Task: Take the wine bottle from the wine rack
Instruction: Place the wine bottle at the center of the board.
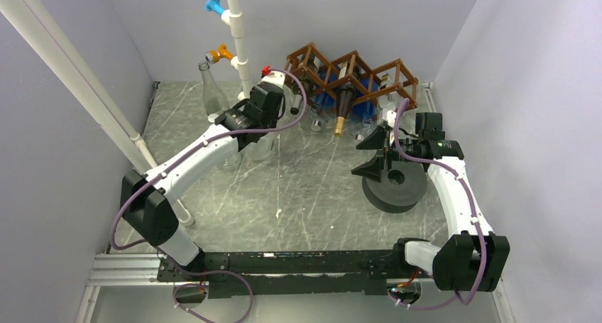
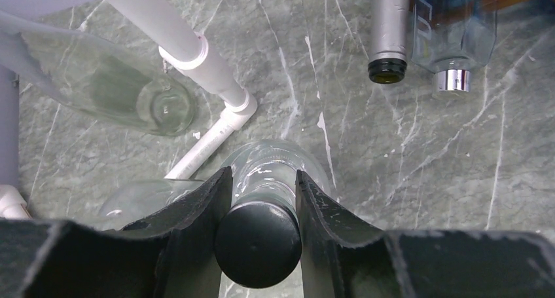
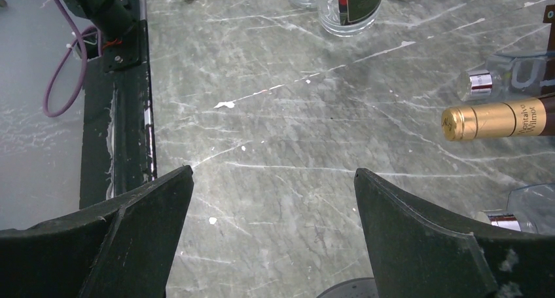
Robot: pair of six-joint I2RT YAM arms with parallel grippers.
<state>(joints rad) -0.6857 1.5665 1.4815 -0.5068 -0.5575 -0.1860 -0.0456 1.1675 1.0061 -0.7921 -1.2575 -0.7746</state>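
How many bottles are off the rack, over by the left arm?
3. A tall clear bottle stands beside the white pipe. A black-capped bottle is clamped in the left gripper. A third clear bottle is beside it, partly hidden. More may be hidden.

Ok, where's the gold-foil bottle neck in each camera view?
Top external: the gold-foil bottle neck pokes out of the wine rack, centre-back.
Left wrist: not in view.
Right wrist: at the right edge, mid-height, pointing left.
Shared landmark: the silver-capped clear bottle beside it, which also shows upper right in the left wrist view.
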